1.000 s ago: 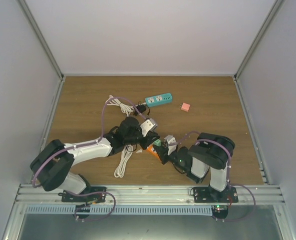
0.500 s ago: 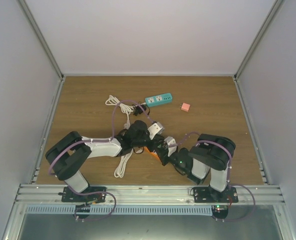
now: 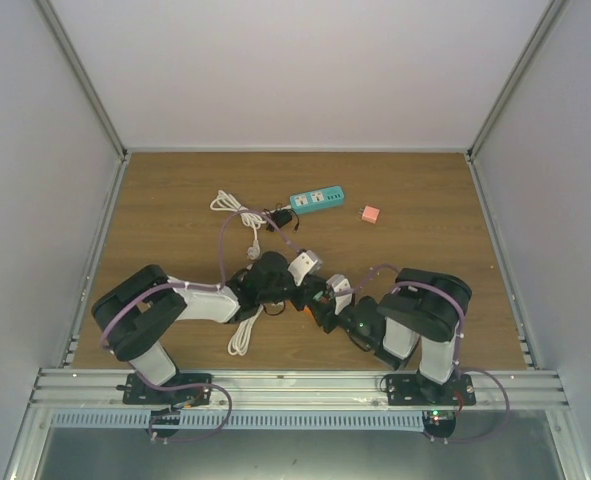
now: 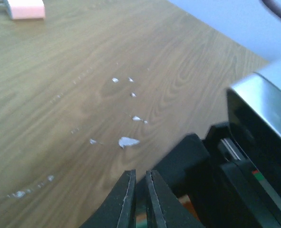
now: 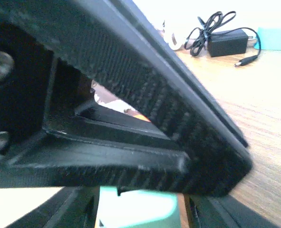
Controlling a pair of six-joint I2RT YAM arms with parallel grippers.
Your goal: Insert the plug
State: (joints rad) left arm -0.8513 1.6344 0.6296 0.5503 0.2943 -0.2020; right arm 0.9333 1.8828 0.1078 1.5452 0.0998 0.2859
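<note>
1 orange piece point(image 3: 301, 304), mostly hidden by left gripper point(image 3: 311, 288)

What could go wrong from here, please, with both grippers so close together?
The left gripper and right gripper crowd the same green-orange piece; they may collide or knock it loose. The white cable runs under the left arm and could snag as that arm moves. The power strip lies far across the table, so a weak hold might slip on the way.
</note>
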